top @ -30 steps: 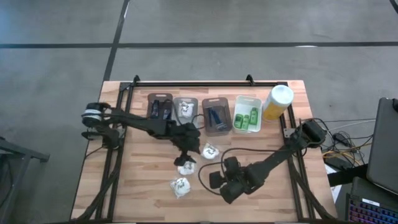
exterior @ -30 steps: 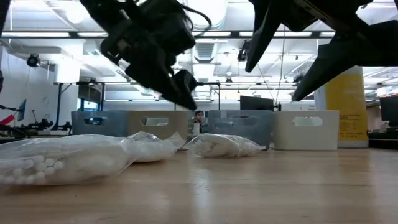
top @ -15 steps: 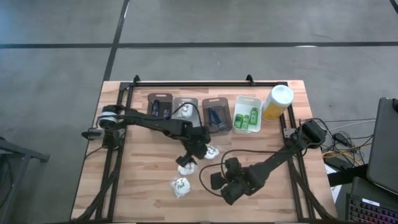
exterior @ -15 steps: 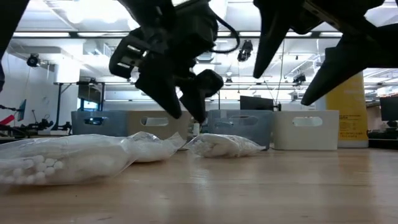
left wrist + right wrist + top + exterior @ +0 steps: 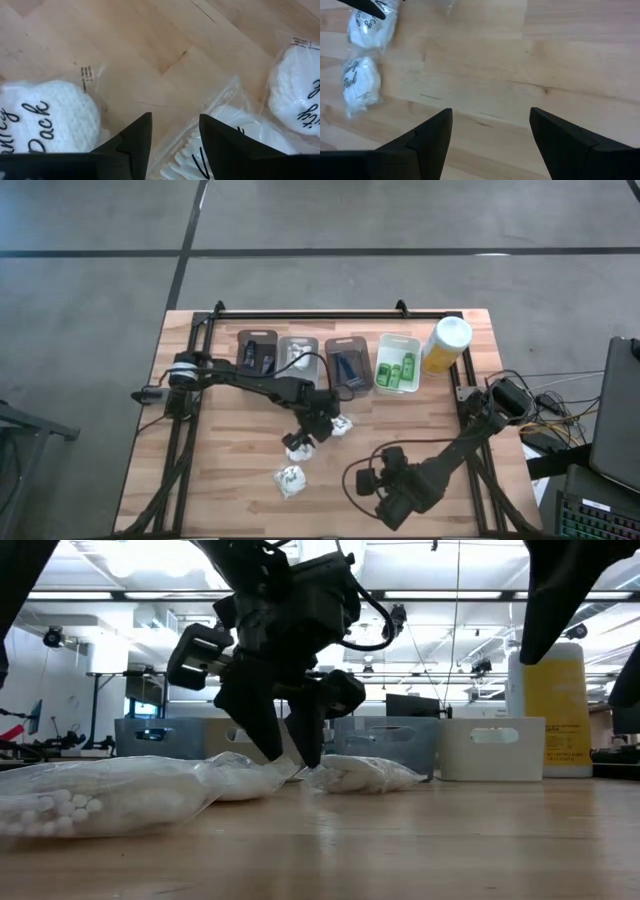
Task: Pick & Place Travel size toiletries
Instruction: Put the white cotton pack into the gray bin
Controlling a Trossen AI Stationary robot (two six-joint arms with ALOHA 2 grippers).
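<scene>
Left tool (image 5: 172, 137) part-open over white packet (image 5: 215, 145)

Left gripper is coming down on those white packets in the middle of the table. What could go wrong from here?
1. The left gripper hangs between two white packets lying close together; its open fingers straddle one packet's crinkly edge, so it may pinch only loose film, or both packets.
2. A thin grip could let the packet slip on the way to the trays.
3. The right gripper waits low near the front edge, over bare wood, well clear of the packets.
</scene>
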